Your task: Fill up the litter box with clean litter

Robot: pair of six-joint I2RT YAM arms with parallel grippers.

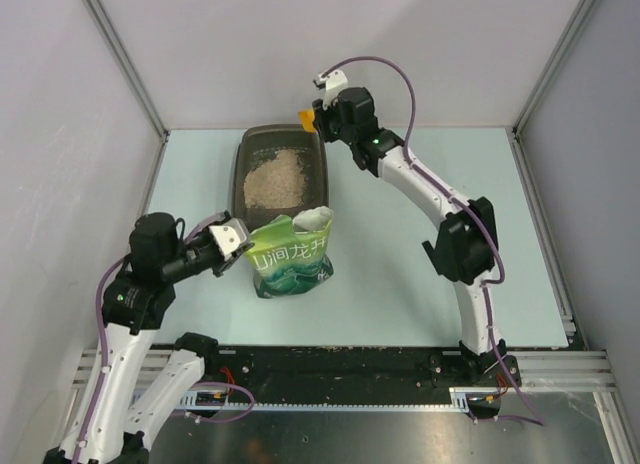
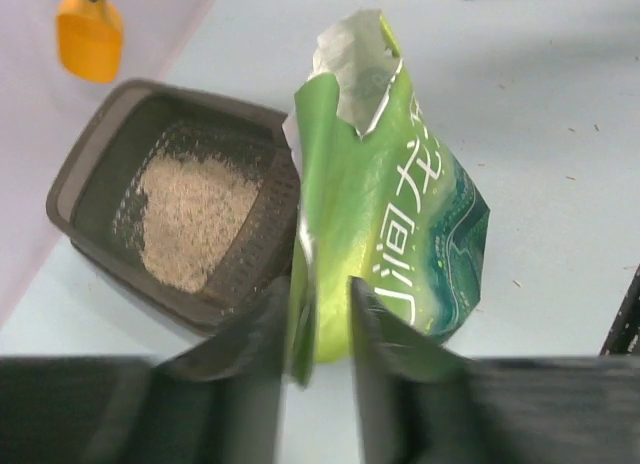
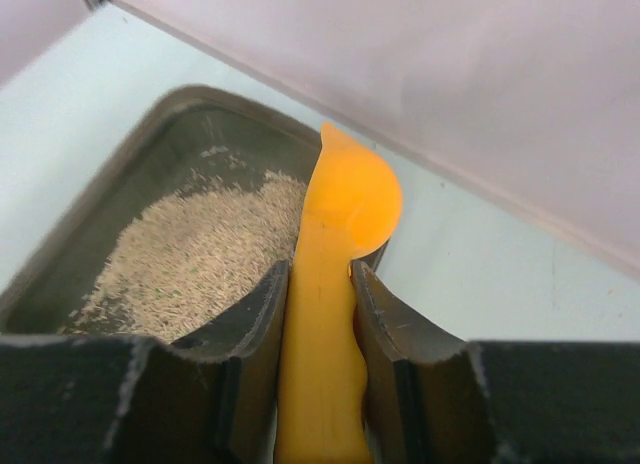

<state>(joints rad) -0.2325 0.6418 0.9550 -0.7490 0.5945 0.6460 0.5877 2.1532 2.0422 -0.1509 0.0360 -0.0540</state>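
The dark litter box (image 1: 240,164) stands at the back of the table with a heap of pale clean litter (image 1: 275,179) in it. It also shows in the left wrist view (image 2: 70,184) and the right wrist view (image 3: 120,164), with litter (image 2: 190,214) (image 3: 190,264) inside. My right gripper (image 1: 320,119) (image 3: 320,269) is shut on the handle of an orange scoop (image 1: 307,118) (image 3: 330,284), held over the box's far right corner. My left gripper (image 1: 238,236) (image 2: 315,314) is slightly open around the left edge of the upright green pouch (image 1: 292,259) (image 2: 400,214), whose top is torn open.
The pouch stands just in front of the box, near the middle of the pale blue table (image 1: 420,284). Grey walls close in the back and both sides. A few stray granules lie on the table right of the pouch (image 2: 570,179).
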